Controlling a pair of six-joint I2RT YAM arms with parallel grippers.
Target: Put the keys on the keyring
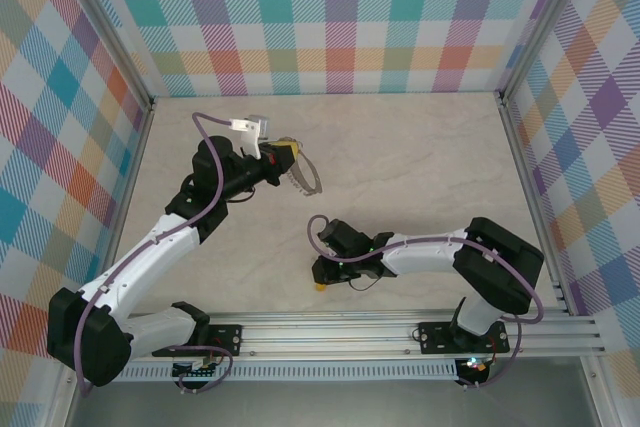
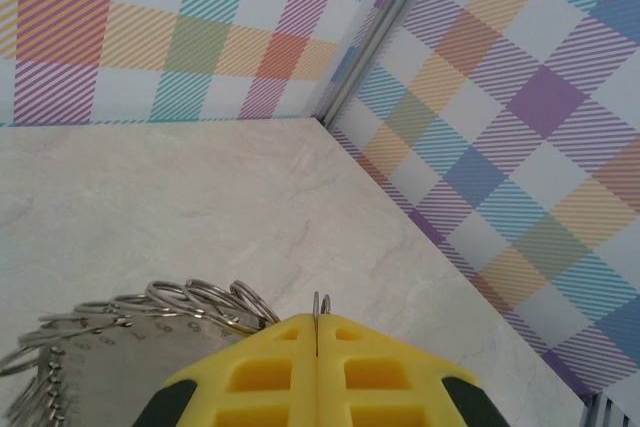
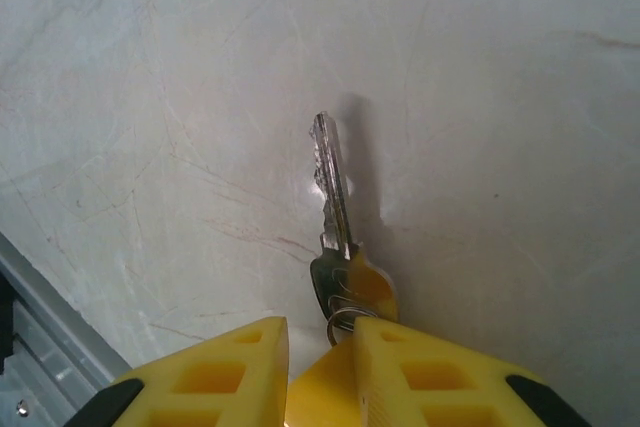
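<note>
Pastel checked walls (image 1: 340,17) are closing in a pale marbled desk (image 1: 420,147), and the whole job is playing out on that surface.

The left arm (image 1: 150,247) is reaching up and away from its base toward the middle of the desk with its wrist raised. The right arm (image 1: 440,247) is folding low across the front, just behind the metal rail (image 1: 400,329), with its wrist pointing left and down at the near part of the desk. The two wrists are sitting well apart.

The left jaws are pressing fully together on one ring of the keyring (image 2: 215,302), a grey band with small silver rings along its edge. The rest of the band is dangling beside the yellow fingers (image 2: 260,372), above the desk. The right jaws are looking nearly closed, with the orange-yellow head of the key (image 3: 333,192) sitting right at their tips. I cannot tell whether they are pinching it or only nosing against it. The key's blade is pointing away from the jaws, and it is lying on or just over the desk near the front rail.

From where I am standing, the task is looking less than half done. The keyring is in hand and the key is being gathered, but the key is not yet on the keyring. Lifting the key, bringing the two arms together and threading the key's head onto a ring are all remaining.
</note>
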